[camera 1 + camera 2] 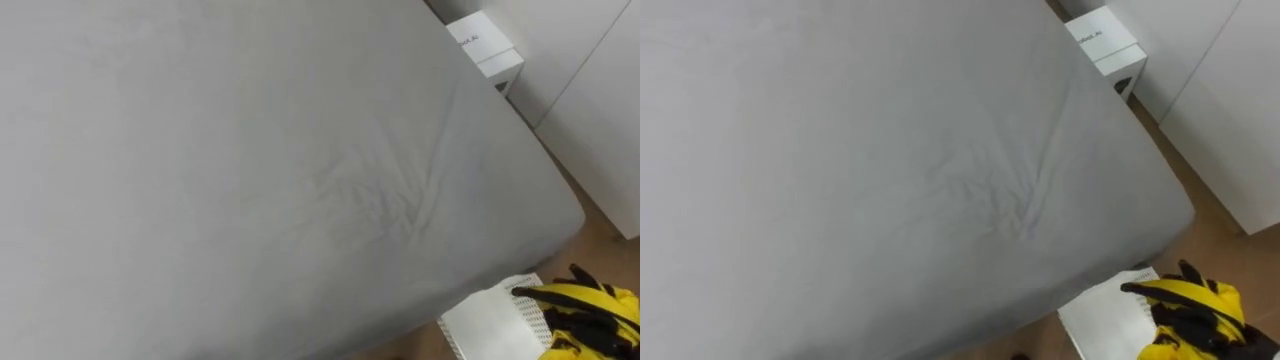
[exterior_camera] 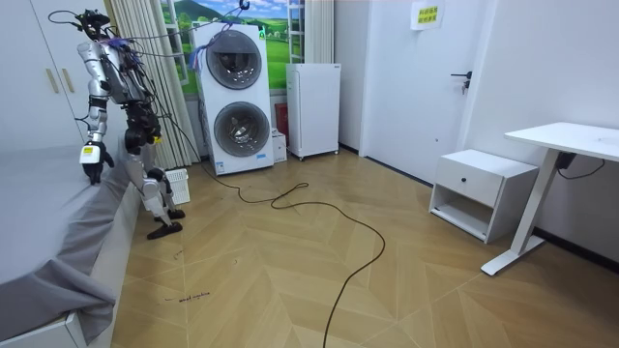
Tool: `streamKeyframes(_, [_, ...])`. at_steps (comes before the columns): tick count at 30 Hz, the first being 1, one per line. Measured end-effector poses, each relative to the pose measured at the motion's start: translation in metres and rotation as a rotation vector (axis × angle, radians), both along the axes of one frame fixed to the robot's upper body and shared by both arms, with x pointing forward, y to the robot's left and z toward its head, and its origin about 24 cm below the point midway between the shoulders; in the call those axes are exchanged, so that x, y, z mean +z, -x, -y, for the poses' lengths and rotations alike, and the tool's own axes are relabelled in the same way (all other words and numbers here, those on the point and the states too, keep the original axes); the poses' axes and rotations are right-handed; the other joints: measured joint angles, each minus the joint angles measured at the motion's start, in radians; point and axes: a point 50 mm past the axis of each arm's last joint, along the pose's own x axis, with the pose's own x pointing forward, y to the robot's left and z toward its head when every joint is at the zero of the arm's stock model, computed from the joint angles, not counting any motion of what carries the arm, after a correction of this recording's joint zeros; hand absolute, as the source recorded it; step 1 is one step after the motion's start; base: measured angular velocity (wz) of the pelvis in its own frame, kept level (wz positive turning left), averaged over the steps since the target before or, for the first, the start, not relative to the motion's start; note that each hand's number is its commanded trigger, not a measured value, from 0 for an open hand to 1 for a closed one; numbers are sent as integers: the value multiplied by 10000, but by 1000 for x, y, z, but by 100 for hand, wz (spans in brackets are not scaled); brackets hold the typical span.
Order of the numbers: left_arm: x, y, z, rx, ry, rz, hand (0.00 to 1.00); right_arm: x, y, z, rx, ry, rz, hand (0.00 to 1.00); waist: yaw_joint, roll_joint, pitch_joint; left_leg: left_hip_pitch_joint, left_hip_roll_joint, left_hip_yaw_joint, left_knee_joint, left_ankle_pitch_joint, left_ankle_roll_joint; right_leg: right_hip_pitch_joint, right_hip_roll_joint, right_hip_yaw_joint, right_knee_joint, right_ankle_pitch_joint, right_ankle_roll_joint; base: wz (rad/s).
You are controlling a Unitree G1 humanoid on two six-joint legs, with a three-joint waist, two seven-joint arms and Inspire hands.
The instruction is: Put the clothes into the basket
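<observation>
The yellow-and-black crumpled garment [image 1: 1192,308] is still held bunched in the right hand just above the white perforated plastic basket [image 1: 1102,322], which stands on the wooden floor low on the robot's right, just beside the corner of the grey-sheeted bed [image 1: 250,180]. The left hand [image 2: 92,166] hangs at the bed's edge on the far side of the body from the basket, too small to tell its fingers. Judging by this, the right arm is nearer; the heap has no clear long axis
</observation>
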Motion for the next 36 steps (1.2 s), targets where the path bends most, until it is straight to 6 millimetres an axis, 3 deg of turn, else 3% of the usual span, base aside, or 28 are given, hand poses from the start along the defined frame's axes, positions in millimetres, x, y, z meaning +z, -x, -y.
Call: streamKeyframes(36, [-2, 2, 4, 14, 146, -18, 0, -8, 8, -6, 375, -653, -38, 0, -1, 106, -23, 74, -6, -89, -24, 0, -1, 169, -2, -70, -179, 9, 16, 0])
